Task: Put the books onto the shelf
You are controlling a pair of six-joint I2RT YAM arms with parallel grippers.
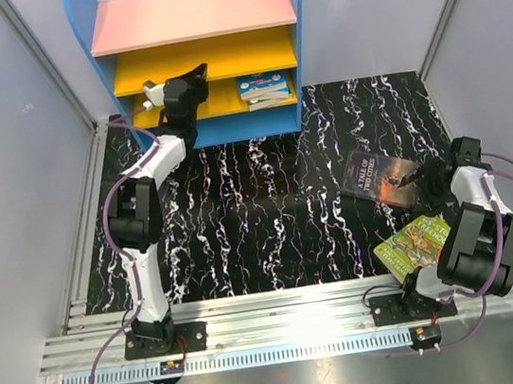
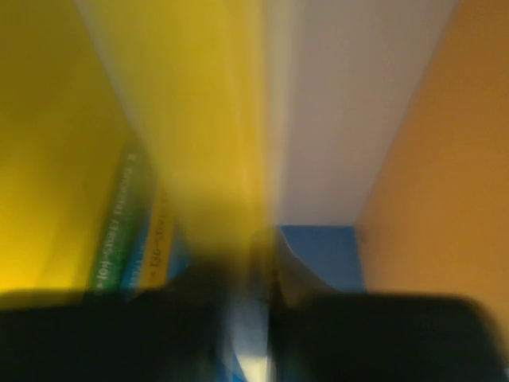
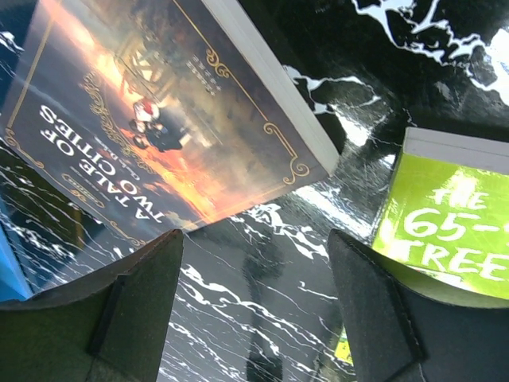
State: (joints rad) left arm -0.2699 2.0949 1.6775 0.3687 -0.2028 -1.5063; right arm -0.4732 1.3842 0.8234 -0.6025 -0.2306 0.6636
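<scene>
The middle of the tabletop [image 1: 242,223] lies open from near edge to the shelf [image 1: 302,42] at the far edge, whose lowest bay holds the left arm [image 1: 164,157] at left and stacked books [image 1: 264,88] at right, while the dark book [image 1: 381,177] and green book [image 1: 413,244] crowd the right edge, a bare strip between them.

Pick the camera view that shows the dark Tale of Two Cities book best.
Right wrist: the book is close, its title readable. The top view shows it small, title still readable; the left wrist view misses it.
</scene>
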